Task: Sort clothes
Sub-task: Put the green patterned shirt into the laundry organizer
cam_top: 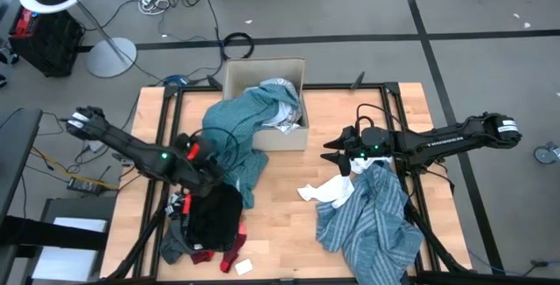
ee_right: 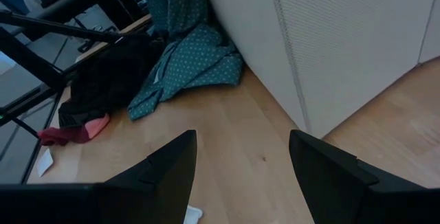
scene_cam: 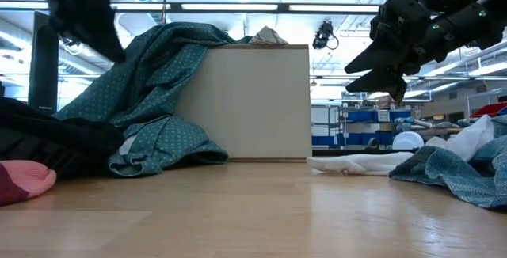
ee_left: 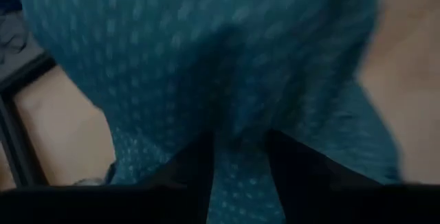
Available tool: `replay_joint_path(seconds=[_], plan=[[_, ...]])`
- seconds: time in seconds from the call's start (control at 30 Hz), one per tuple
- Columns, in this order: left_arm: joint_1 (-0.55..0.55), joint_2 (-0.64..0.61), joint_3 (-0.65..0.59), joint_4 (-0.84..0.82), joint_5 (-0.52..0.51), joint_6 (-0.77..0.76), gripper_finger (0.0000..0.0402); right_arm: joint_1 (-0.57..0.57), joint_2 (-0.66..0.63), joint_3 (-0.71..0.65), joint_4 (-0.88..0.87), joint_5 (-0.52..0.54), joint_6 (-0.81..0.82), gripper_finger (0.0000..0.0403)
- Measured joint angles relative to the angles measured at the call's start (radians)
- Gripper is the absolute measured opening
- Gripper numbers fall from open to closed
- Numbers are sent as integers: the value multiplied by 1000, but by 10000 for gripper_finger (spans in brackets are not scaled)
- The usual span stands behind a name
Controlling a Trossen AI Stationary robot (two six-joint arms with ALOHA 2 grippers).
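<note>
The left gripper's (ee_left: 237, 176) two dark fingers stand a narrow gap apart with the teal dotted fabric garment (ee_left: 206, 66) filling everything ahead of them; the cloth appears to run down between the tips, but whether they actually pinch it cannot be told. From above, that gripper (cam_top: 206, 173) sits at the lower edge of the teal garment (cam_top: 241, 128), which drapes out of the tan cardboard box (cam_top: 296, 66) and down onto the wooden desk (cam_top: 280, 189). Just beside it lies a black garment (cam_top: 214, 215) with small red pieces (cam_top: 232, 254) at its near edge.

The right gripper (ee_right: 240, 176) has its fingers partly open and holds nothing — it hovers above bare desk, pointed toward the box's side. It (cam_top: 337, 156) hangs just above the white cloth (cam_top: 328, 191), with the blue-white striped shirt (cam_top: 372, 224) heaped beneath the arm.

The step in hand looks like the left arm working the teal garment, either drawing it from the box or feeding it in. The next move calls for a firm pinch on a single layer and a lift high enough to clear the box rim — loose folds could drag the black garment along.
</note>
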Motion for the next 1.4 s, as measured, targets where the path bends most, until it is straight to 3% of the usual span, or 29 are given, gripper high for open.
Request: replay_joint_path(seconds=[0.3,0.37,0.5,0.63,0.73,0.9,1.03,1.17,1.27,1.4], plan=[[87,2,-277,280,26,-48,138,0,0,0,0,1,-1,233],[111,2,-308,342,49,-50,115,0,0,0,0,1,-1,233],[124,-6,-301,358,70,-1,18,0,0,0,0,1,-1,233],[123,-32,-168,236,53,66,5,0,0,0,0,1,-1,233],[122,-37,8,103,-5,143,3,0,0,0,0,1,-1,233],[139,-38,310,67,-184,465,2,0,0,0,0,1,-2,233],[243,-35,505,248,-211,831,1,0,0,0,2,1,-2,233],[391,-4,610,579,-112,1194,1,0,0,0,13,1,-3,233],[508,65,701,742,-10,1346,1,0,0,0,15,2,-7,233],[635,201,861,838,52,1458,0,0,0,0,16,2,-11,233]])
